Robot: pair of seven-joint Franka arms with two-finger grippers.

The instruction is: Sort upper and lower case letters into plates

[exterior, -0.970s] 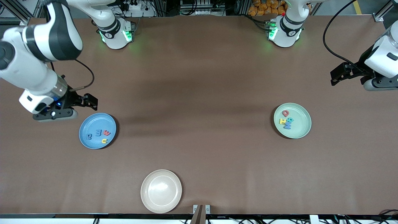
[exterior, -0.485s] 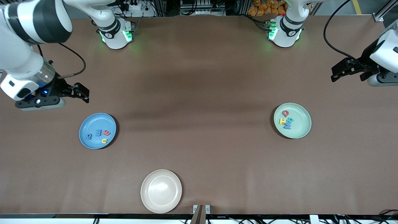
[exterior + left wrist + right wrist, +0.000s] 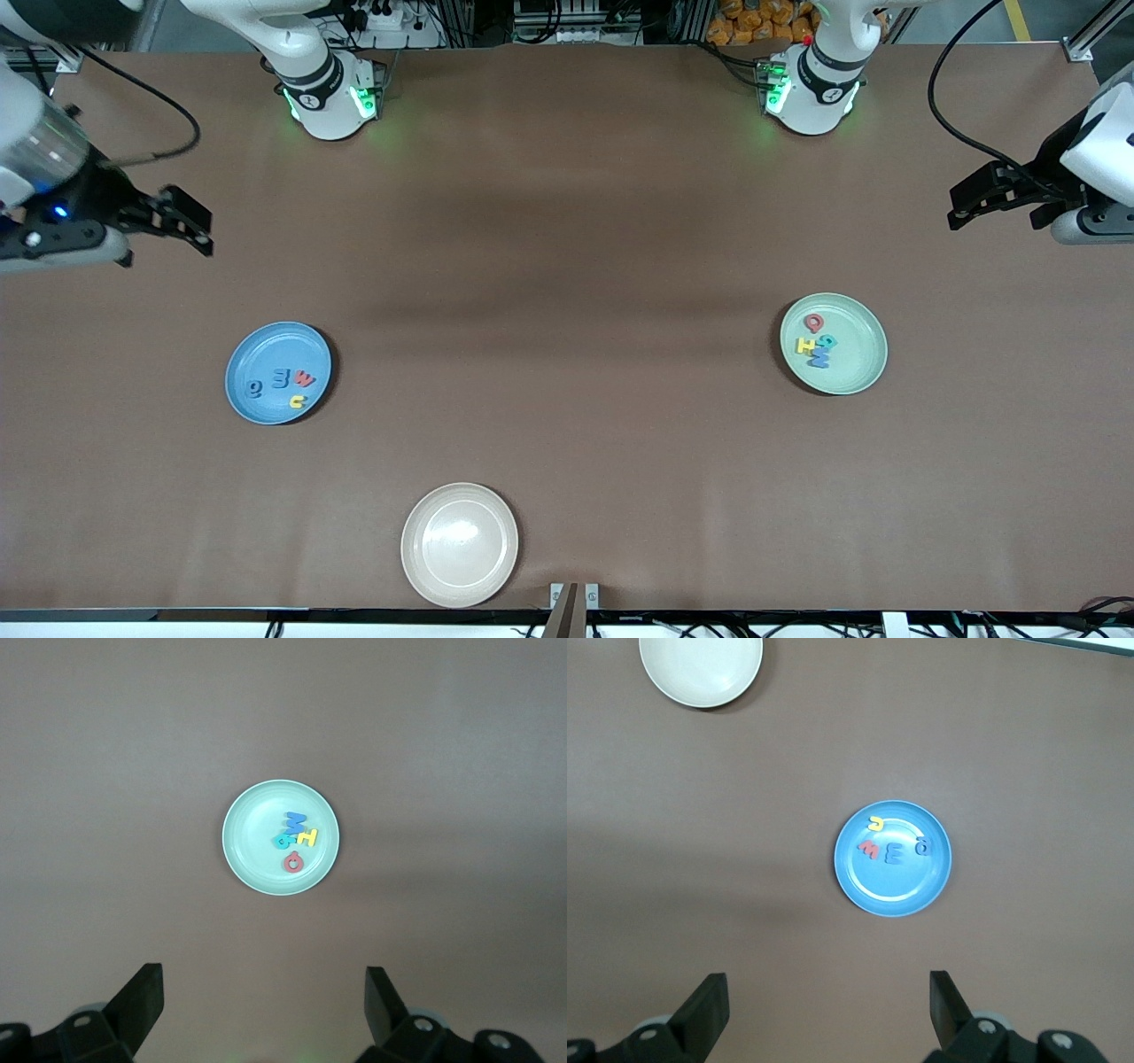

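The sky blue plate [image 3: 266, 350] lies toward the right arm's end of the table and holds several foam letters [image 3: 280, 379]. In the right wrist view the blue plate [image 3: 895, 890] shows with these letters [image 3: 896, 853] in it. The mint green plate [image 3: 858, 350] lies toward the left arm's end with several letters [image 3: 817, 341] in it. The left wrist view shows the green plate [image 3: 252, 837] as well. My right gripper [image 3: 197, 229] [image 3: 828, 988] hangs open and empty over bare table. My left gripper [image 3: 961, 211] [image 3: 263, 988] is open and empty too, over bare table.
A beige plate [image 3: 459, 544] with nothing in it sits near the table's front edge; it also shows in the right wrist view, beige plate [image 3: 700, 669]. The two arm bases [image 3: 328, 93] stand along the table's back edge.
My right gripper has drawn away from the blue plate toward the right arm's end of the table and its back edge, staying open. The left gripper has hardly shifted. Plates and letters are unmoved.
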